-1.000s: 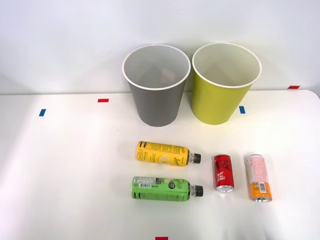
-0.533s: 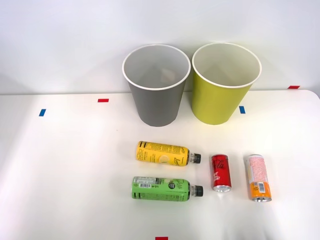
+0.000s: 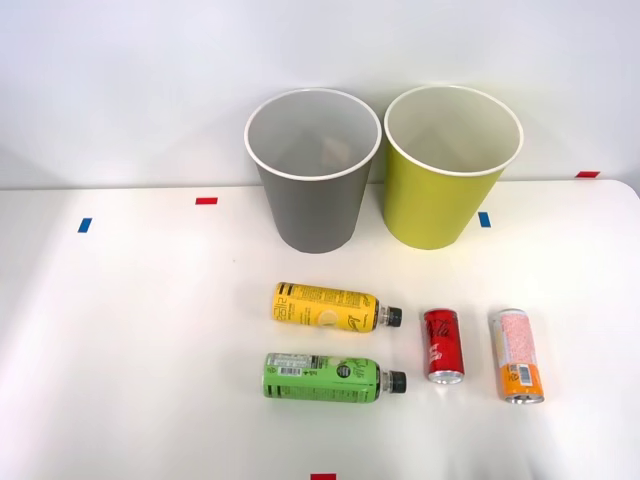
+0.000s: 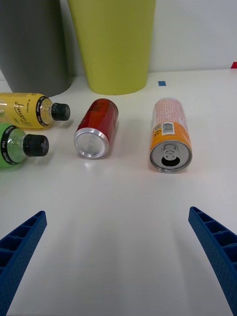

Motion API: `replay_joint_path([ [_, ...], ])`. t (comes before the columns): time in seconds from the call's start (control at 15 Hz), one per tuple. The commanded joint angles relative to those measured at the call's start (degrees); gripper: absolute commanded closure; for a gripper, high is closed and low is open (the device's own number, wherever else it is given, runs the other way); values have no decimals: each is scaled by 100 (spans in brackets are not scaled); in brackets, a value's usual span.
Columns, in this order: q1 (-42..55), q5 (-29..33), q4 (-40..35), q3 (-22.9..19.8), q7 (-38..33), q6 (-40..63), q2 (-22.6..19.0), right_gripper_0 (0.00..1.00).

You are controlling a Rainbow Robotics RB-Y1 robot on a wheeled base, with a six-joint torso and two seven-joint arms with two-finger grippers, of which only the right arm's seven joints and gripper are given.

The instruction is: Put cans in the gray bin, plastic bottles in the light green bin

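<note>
Two bins upright at the far side of the white surface (image 3: 120, 330), side by side and nearly touching: gray bin (image 3: 312, 195) at about 12 o'clock from the surface's middle, light green bin (image 3: 440, 190) at about 1 o'clock, both with white rims and white insides. Nearer, four containers lying on their sides. Yellow bottle (image 3: 325, 306) at 6 o'clock from the gray bin, black cap pointing toward 3 o'clock. Green bottle (image 3: 322, 377) just at 6 o'clock from the yellow one, parallel, cap also toward 3 o'clock, a small gap between the two. Red can (image 3: 443, 344) at 3 o'clock from the bottle caps, close but apart from them, lengthwise along the 12-to-6 line, silver end toward 6 o'clock. Pink-and-orange can (image 3: 518, 354) at 3 o'clock from the red can, clearly apart, orange part and opened top toward 6 o'clock. Small blue and red tape marks scattered on the surface. In the wrist view, right pincer (image 4: 118, 256) spread wide, blue ribbed fingers (image 4: 19, 247) at the two corners, holding nothing, hovering above bare surface short of both cans, with the red can (image 4: 96, 127) and the pink-and-orange can (image 4: 169, 136) ahead between the fingers' lines.
</note>
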Motion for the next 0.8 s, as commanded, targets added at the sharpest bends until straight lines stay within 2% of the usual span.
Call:
replay_joint_path([
  [0.07, 0, 0, 0, 0, 0, 0, 0, 0],
  [0.8, -53, 53, 185, 26, 26, 97, 88, 0],
])
